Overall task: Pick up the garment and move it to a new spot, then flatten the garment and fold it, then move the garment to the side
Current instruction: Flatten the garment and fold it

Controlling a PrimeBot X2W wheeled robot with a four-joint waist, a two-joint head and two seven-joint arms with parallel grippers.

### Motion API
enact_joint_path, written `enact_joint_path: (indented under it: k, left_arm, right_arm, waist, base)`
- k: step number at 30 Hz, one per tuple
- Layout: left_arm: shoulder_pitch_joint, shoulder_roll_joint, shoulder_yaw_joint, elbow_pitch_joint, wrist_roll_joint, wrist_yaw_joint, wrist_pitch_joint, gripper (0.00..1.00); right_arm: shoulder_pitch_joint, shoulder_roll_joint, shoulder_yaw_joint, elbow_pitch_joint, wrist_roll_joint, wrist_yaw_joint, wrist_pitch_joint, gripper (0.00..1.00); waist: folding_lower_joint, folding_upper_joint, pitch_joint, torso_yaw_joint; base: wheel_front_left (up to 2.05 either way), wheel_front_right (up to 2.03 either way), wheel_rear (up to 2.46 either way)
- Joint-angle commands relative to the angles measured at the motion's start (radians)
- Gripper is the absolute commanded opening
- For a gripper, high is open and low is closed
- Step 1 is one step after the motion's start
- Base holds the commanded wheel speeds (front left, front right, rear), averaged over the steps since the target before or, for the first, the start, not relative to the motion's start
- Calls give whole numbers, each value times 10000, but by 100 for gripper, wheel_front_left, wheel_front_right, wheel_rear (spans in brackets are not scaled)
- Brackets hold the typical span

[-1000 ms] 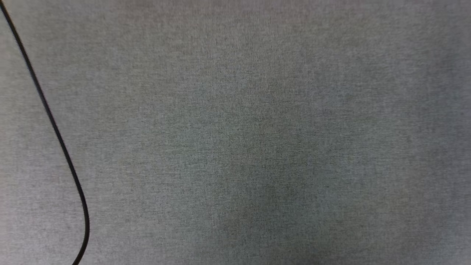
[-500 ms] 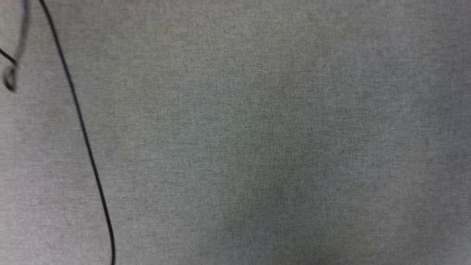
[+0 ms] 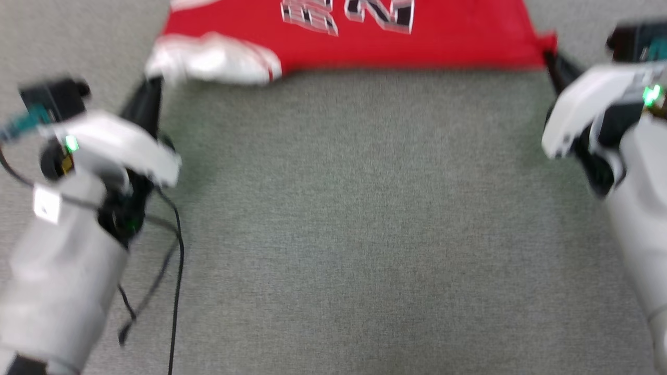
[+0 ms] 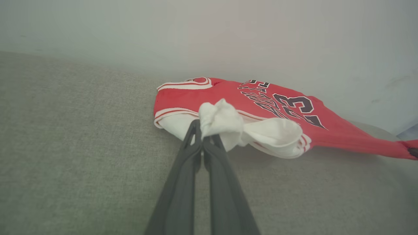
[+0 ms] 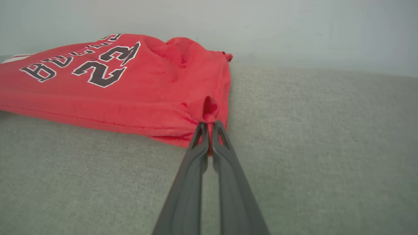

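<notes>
Left claw (image 4: pixel 201 133) and right claw (image 5: pixel 209 126) pinch garment (image 5: pixel 130 91)

From the head: looks steeply down, just short of the garment (image 3: pixel 443 49). From each wrist: looks low and close at one end of it. Shared by all three: its numbered chest.
</notes>
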Motion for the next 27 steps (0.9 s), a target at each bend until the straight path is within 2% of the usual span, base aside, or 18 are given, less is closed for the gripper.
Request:
enact_joint_path:
  k: [1,7,11,15,19,27]
  left_arm:
    - [722,34,-58,-156,-146,15,-83,0]
    - [3100,186,58,-1041,-592,40,-137,0]
    - [4589,384,131,-1763,-772,399,-141,0]
    - [6530,630,298,-3092,-1292,1119,-62,0]
    - [7867,755,341,-4074,-1576,1882,-47,0]
    - [9650,939,475,-5718,-2006,2794,-20,0]
  right_arm:
    - [704,-148,101,-254,213,-14,-28,0]
    - [3176,-561,234,-1449,774,-13,202,0]
    - [4847,-720,79,-2433,951,-14,525,0]
    - [6947,-809,-494,-3775,802,-16,1017,0]
    - [8574,-596,-1141,-4810,647,-16,1617,0]
    - [11065,60,-2507,-6889,159,-16,2791,0]
  waist:
    - [1,0,-996,146]
    - [1,0,-2235,180]
    - [1,0,-2982,114]
    - [1,0,-3721,122]
    - [1,0,-4183,209]
    - [1,0,-4569,392]
  base:
    - [0,0,0]
    - [0,0,0]
    - [0,0,0]
    - [0,0,0]
    - [0,0,0]
    - [0,0,0]
